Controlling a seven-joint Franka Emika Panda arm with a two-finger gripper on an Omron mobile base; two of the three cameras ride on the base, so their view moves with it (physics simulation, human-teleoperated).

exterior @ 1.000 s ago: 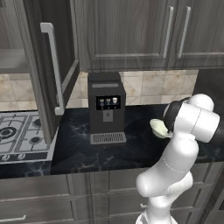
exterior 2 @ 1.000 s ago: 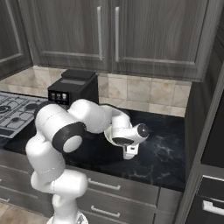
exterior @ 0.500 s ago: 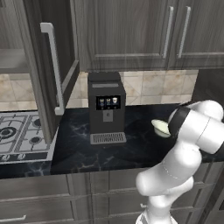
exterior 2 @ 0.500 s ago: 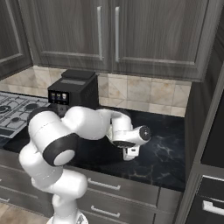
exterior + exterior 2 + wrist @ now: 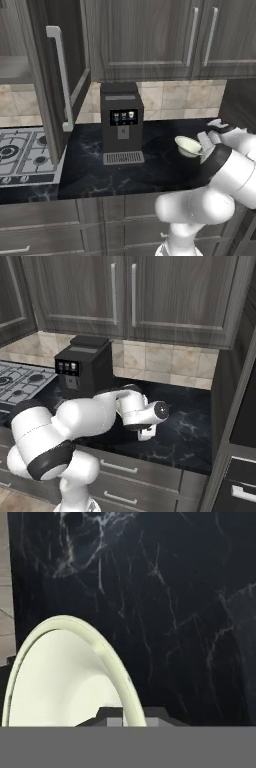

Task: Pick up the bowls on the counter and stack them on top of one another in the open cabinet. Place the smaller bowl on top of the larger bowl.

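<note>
While the open cabinet stands with its door swung out above the gas hob, well to the left of the coffee machine, I have the arm working on the opposite side of that machine. I read the cabinet's bare grey shelf as the place where both bowls must end up, which is why the door is left wide. Over the counter, to the right of the coffee machine, is the smaller bowl, pale, shallow and tilted above the black marble. I see my gripper right at the bowl's far edge from the machine, low over the worktop. From the hand view, the bowl's rim curves up just above the fingertips, so I judge the hand already has that rim between its fingers.
</note>
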